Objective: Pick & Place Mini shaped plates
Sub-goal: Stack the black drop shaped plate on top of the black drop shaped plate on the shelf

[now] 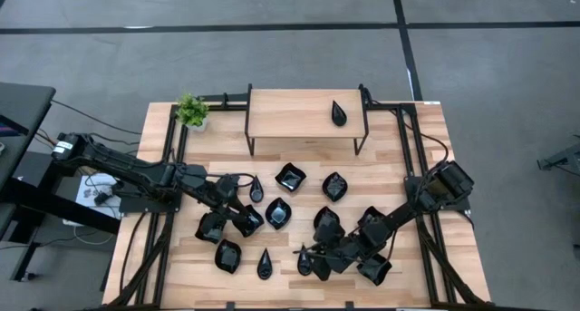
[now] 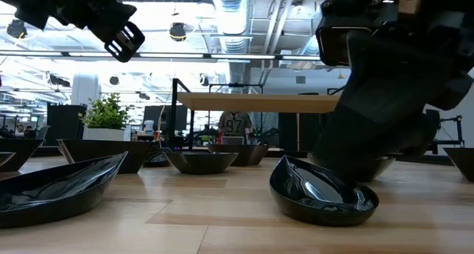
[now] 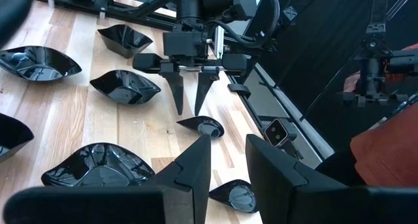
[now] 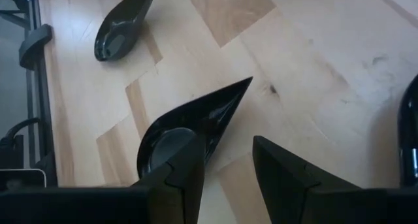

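Observation:
Several glossy black mini shaped plates lie scattered on the wooden table (image 1: 299,179). One teardrop plate (image 1: 338,112) rests on the raised wooden shelf (image 1: 299,121) at the far edge. My right gripper (image 4: 225,142) is open near the front edge and slants down. Its fingertips (image 3: 180,110) stand just above the round end of a teardrop plate (image 4: 202,116) lying flat on the table; in the left wrist view they seem clear of this plate (image 3: 204,126). My left gripper (image 3: 228,142) is open, raised over the plates at centre left (image 1: 237,222), with nothing between its fingers.
A second teardrop plate (image 4: 121,28) lies left of the first, near the front edge. Squarish and roundish plates (image 1: 291,177) (image 1: 373,267) fill the table's middle, and more crowd under the right arm. A small potted plant (image 1: 191,111) stands far left. Black frame rails (image 1: 168,166) run along both sides.

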Controlling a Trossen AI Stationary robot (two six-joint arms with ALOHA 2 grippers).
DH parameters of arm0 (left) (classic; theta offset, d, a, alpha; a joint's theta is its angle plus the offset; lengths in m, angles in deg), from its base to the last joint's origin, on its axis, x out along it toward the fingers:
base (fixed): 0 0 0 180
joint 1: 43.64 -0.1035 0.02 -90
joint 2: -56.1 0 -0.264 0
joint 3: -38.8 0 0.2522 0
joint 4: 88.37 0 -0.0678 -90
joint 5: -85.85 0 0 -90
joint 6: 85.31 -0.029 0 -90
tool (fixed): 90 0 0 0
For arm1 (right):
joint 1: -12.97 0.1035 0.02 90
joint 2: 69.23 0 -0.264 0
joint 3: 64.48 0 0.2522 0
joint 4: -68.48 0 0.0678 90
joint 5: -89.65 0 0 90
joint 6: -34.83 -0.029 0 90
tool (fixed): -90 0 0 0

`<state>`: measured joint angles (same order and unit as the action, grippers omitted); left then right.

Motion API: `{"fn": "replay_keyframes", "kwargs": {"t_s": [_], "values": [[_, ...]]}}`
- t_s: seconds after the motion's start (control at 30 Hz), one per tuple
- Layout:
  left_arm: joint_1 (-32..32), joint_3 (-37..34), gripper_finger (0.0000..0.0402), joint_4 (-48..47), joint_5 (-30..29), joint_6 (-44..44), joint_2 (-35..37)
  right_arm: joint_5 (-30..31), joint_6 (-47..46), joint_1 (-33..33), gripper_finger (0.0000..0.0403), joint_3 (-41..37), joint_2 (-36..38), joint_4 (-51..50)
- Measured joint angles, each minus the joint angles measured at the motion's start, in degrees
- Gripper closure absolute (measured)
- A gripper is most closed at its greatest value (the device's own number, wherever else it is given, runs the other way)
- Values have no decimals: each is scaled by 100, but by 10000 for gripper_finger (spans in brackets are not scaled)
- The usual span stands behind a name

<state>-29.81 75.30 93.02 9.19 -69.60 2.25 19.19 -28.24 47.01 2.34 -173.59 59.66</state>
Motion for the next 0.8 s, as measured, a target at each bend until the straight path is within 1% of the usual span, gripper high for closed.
{"fn": "replay_keyframes", "kwargs": {"t_s": [0.6,0.8], "values": [[0,0,305,38,0,0,0,-3,-31,90,278,0,0,233],[1,0,305,39,0,0,0,3,-2,64,278,0,0,-151]]}}
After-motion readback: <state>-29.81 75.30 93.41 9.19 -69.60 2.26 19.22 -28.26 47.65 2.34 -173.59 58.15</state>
